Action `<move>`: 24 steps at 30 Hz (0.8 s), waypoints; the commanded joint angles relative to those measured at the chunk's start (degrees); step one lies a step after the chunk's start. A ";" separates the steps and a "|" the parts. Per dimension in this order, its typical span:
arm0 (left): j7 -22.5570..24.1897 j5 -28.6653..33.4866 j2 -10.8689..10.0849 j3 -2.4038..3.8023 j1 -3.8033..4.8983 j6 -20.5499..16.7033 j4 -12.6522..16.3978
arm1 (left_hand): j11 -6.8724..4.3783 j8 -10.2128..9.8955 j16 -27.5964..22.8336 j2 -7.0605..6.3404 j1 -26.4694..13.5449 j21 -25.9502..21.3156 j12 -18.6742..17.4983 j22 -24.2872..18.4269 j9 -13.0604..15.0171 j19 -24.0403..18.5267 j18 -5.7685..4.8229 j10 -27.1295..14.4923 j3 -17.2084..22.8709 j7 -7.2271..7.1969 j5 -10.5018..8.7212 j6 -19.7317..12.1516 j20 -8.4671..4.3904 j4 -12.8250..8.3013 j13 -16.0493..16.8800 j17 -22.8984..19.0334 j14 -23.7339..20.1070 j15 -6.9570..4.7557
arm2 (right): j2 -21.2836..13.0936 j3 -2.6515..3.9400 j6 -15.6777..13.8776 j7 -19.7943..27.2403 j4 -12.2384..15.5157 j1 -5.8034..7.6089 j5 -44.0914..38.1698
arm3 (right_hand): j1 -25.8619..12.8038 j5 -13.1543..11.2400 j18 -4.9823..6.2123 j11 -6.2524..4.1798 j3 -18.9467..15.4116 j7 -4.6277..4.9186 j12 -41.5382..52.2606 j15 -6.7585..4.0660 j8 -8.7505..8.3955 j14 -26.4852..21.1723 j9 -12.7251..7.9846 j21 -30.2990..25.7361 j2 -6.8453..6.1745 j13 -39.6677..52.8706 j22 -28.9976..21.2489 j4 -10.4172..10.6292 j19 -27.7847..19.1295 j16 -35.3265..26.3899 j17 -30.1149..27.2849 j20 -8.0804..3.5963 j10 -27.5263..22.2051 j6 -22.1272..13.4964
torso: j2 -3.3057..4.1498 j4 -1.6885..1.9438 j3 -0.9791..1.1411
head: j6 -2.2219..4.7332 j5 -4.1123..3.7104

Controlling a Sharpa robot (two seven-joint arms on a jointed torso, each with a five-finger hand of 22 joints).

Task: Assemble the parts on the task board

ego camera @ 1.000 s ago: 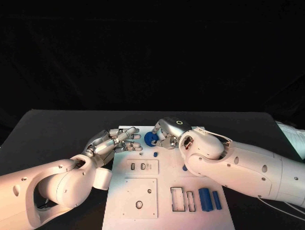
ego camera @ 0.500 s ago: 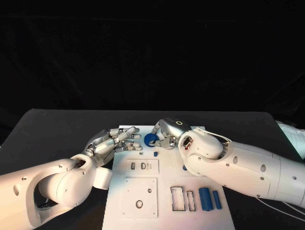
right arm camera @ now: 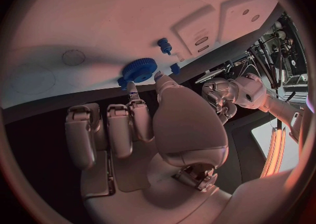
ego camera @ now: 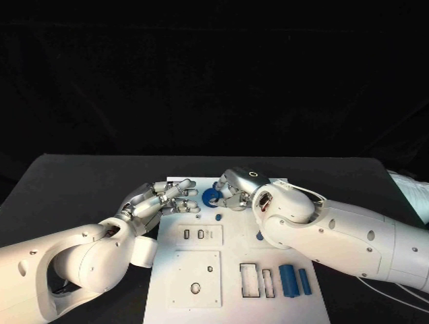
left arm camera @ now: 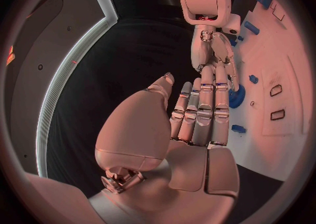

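Two hands meet at the far end of the white rectangular task board [ego camera: 236, 263], and almost nothing has changed in the past second: arms, hands and parts sit where they did. On your left, the left hand [ego camera: 164, 198] hovers at the board's far left corner, fingers extended and apart, holding nothing. Just right of it, the round blue toothed gear [ego camera: 212, 196] lies on the board with the right hand's [ego camera: 236, 186] fingertips [right arm camera: 134, 94] against its edge; whether they actually pinch it you cannot tell. A small blue peg [ego camera: 218, 217] lies nearby, and two blue bars [ego camera: 293, 281] wait at the near right. This pause suggests the gear is not yet seated.
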 commanded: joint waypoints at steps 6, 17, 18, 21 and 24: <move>0.28 0.09 -0.16 0.03 0.04 1.02 -0.04 | 0.30 -0.37 -0.37 -0.03 0.56 0.23 -0.42 0.09 -0.02 0.06 0.56 -0.01 0.17 0.19 -0.24 0.10 -0.01 -0.43 -0.05 0.14 0.04 0.26 | -5.31 0.22 -11.12 9.16 2.55 -0.02 10.65 | 1.68 2.05 -0.43 0.29 0.42 0.09 0.04 0.35 -0.07 4.26 0.07 0.05 0.62 8.16 11.87 -1.42 3.35 -0.05 7.05 0.41 1.65 -0.70 | -0.30 -0.44 0.23 | 0.28 0.11; 0.39 0.09 -0.07 -0.27 -0.08 1.39 -1.19 | 0.30 -0.39 -0.39 -0.04 0.57 0.25 -0.45 0.10 -0.02 0.05 0.55 -0.02 0.18 0.19 -0.24 0.09 -0.01 -0.45 -0.06 0.16 0.04 0.26 | -18.79 0.70 -6.57 30.03 5.00 0.39 34.65 | 9.46 3.81 -0.15 0.49 1.98 0.46 -1.70 0.51 -0.07 4.09 0.01 -0.50 -0.59 7.28 10.79 -8.15 2.42 -0.39 6.49 0.54 0.65 -1.20 | -1.64 -1.98 1.10 | 0.58 -0.81; 0.40 0.09 -0.04 -0.30 -0.09 1.41 -1.28 | 0.30 -0.39 -0.39 -0.04 0.57 0.25 -0.45 0.10 -0.02 0.05 0.55 -0.02 0.18 0.19 -0.24 0.09 -0.01 -0.45 -0.06 0.16 0.04 0.26 | -19.31 0.70 -6.34 30.42 4.78 0.37 34.93 | 9.59 3.93 -0.15 0.50 1.92 0.48 -1.72 0.52 -0.11 4.11 -0.02 -0.49 -0.74 7.27 10.81 -8.36 2.43 -0.35 6.58 0.55 0.63 -1.34 | -1.70 -2.03 1.15 | 0.57 -0.80; 0.43 0.09 0.12 -0.40 -0.18 1.49 -1.72 | 0.30 -0.39 -0.39 -0.04 0.57 0.25 -0.45 0.10 -0.02 0.05 0.55 -0.02 0.18 0.19 -0.24 0.09 -0.01 -0.45 -0.06 0.16 0.04 0.26 | -21.34 0.68 -5.65 31.67 3.46 0.10 35.82 | 9.81 4.19 -0.17 0.53 1.78 0.51 -1.66 0.55 -0.12 4.18 -0.05 -0.46 -0.99 7.32 10.88 -8.75 2.48 -0.20 6.90 0.57 0.66 -1.51 | -1.94 -2.28 1.38 | 0.46 -0.79; 0.44 0.09 0.24 -0.48 -0.28 1.54 -2.09 | 0.30 -0.41 -0.40 -0.04 0.58 0.26 -0.47 0.10 -0.02 0.04 0.55 -0.03 0.20 0.18 -0.24 0.09 -0.01 -0.48 -0.06 0.18 0.04 0.26 | -22.59 0.66 -5.28 32.10 2.20 -0.53 36.16 | 9.91 4.33 -0.19 0.54 1.72 0.52 -1.57 0.56 -0.13 4.23 -0.06 -0.43 -1.07 7.38 10.96 -8.92 2.54 -0.10 7.14 0.58 0.70 -1.59 | -2.04 -2.44 1.61 | 0.42 -0.79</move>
